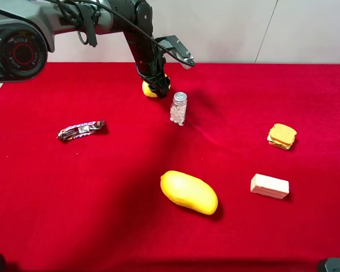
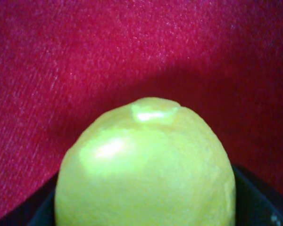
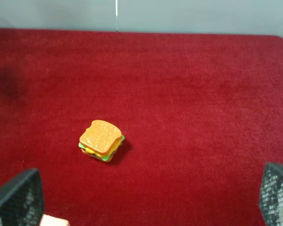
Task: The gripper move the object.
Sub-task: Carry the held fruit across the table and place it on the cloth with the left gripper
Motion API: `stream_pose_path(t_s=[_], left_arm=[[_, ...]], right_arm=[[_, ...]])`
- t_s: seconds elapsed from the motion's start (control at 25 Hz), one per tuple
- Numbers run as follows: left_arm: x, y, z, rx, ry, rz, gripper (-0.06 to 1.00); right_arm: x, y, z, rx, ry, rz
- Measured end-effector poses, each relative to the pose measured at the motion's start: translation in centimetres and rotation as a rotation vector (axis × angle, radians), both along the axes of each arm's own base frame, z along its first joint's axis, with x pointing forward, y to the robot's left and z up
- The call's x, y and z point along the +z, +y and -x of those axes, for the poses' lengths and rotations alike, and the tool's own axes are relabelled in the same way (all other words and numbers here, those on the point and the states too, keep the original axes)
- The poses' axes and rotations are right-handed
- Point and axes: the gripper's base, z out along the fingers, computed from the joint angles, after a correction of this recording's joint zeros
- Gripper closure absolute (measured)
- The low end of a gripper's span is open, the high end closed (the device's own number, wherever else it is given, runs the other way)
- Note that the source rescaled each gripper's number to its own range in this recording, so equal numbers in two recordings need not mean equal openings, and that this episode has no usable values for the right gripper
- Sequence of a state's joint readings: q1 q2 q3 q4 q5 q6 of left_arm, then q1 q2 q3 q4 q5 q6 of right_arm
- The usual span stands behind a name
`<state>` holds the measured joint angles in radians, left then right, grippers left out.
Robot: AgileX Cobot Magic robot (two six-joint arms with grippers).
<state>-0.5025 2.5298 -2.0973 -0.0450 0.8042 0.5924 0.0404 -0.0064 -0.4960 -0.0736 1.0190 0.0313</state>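
- Yellow lemon [image 1: 148,90] sits at the far side of the red cloth [image 1: 102,226], just beside the bead jar [image 1: 178,108].
- Left gripper [image 1: 157,84] is down over it; black fingers [image 2: 257,205] press both flanks, clamped on the lemon.
- Right gripper [image 3: 151,193] is spread wide and empty, above the toy sandwich [image 3: 101,140].
- Mango [image 1: 188,192] lies near the front, well apart.

A small round yellow lemon [image 1: 148,90] with matte, dimpled skin is at the far side of the red cloth tabletop [image 1: 102,192], a little left of the middle. The left arm's black pincer [image 1: 156,85], with grey metal bracket fingers, reaches down over it from above (only a yellow crescent shows at its left). In the left wrist view the lemon [image 2: 146,165] fills the space between the dark fingers [image 2: 254,200], which lie against both its flanks.
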Motion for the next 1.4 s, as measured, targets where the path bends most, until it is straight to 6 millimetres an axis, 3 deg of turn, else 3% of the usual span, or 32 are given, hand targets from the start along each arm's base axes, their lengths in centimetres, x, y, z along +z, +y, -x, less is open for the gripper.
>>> stream_pose_path(t_s=[0.68, 0.76, 0.96, 1.04, 1.2, 1.4], left_arm=[[0.0, 0.0, 0.0, 0.001, 0.003, 0.002, 0.93], [0.0, 0.0, 0.0, 0.001, 0.004, 0.001, 0.80], [0.0, -0.2, 0.1, -0.002, 0.004, 0.003, 0.18], [0.0, -0.2, 0.1, -0.002, 0.004, 0.003, 0.06], [0.2, -0.2, 0.1, -0.002, 0.002, 0.004, -0.02], [2.4, -0.1, 0.2, 0.000, -0.028, 0.019, -0.02]], right_arm=[[0.0, 0.0, 0.0, 0.000, 0.001, 0.000], [0.0, 0.0, 0.0, 0.000, 0.001, 0.000], [0.0, 0.0, 0.0, 0.000, 0.001, 0.000], [0.0, 0.0, 0.0, 0.000, 0.001, 0.000], [0.0, 0.0, 0.0, 0.000, 0.001, 0.000], [0.0, 0.0, 0.0, 0.000, 0.001, 0.000]])
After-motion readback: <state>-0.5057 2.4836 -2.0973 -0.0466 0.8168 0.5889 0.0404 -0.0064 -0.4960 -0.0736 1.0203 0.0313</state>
